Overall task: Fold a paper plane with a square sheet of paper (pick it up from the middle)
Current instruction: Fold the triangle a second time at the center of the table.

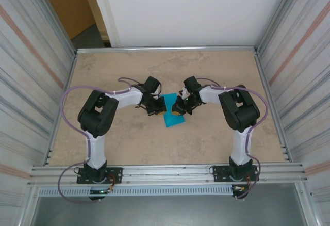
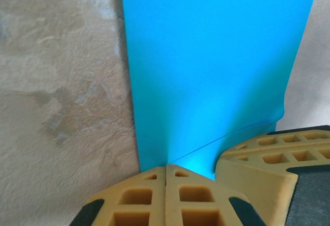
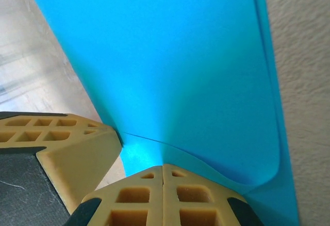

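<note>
Teal-blue and unmarked, the sheet of paper [image 1: 171, 118] is lying near the middle of the beige stone-patterned table [image 1: 206, 71], directly between the two arms. Both arms are reaching inward over the table. The left gripper [image 1: 156, 108] is meeting the sheet's left side and the right gripper [image 1: 179, 107] is meeting its right side, so the two tips are sitting very close together.

From the left wrist, the sheet [image 2: 206, 55] is stretching away from the camera, and part of it is lifting into a second layer whose loose edge is running slantwise above the lower one. The left gripper [image 2: 166, 170] is pressing its yellow fingers together with no gap between them, and the paper's near edge is running into their seam, so they are pinching the sheet. A yellow finger [image 2: 258, 154] of the other arm is showing just beside them on the right.

From the right wrist, the sheet [image 3: 165, 55] is curling up in a soft bend near the tips, and two layers are showing along its right edge. The right gripper [image 3: 163, 169] is likewise clamping its fingers together on the near edge of the paper, with a finger [image 3: 67, 143] of the left arm sitting just beside it.
</note>
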Motion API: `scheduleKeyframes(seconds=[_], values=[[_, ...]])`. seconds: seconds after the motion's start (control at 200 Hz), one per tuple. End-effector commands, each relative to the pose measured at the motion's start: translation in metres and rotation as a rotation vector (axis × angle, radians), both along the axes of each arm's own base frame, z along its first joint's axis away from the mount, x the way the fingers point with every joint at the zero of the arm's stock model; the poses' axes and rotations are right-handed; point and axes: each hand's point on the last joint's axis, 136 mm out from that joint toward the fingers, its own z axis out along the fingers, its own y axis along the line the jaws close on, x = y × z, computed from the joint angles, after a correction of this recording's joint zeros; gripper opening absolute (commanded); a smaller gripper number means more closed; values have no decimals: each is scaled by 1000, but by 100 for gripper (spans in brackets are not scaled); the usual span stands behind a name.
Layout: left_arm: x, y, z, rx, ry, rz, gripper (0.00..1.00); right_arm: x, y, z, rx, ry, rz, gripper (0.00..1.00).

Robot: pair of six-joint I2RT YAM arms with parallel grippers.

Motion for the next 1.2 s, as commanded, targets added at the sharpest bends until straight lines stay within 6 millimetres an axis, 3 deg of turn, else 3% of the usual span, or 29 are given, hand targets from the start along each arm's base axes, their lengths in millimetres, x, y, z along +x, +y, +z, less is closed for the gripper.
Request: scheduleKeyframes(seconds=[0.0, 0.14, 0.266, 0.466, 0.586, 0.907, 1.193], values=[[-6, -2, 3, 2, 10, -48, 0, -21, -33, -39, -165, 65, -11, 4], [-2, -22, 41, -133, -75, -85, 1, -26, -39, -48, -196, 74, -15, 3], [-13, -29, 53, -169, -106, -113, 3, -30, -43, -55, -216, 84, -21, 2], [-49, -35, 35, -160, -55, -157, 3, -36, -49, -62, -236, 99, -32, 1], [-61, -36, 24, -157, -22, -158, 2, -37, -50, -64, -238, 103, -35, 1], [-52, -45, 21, -166, -28, -168, 2, -36, -49, -63, -234, 107, -38, 0], [-47, -43, 7, -118, -11, -157, 0, -37, -51, -65, -234, 117, -43, 0]])
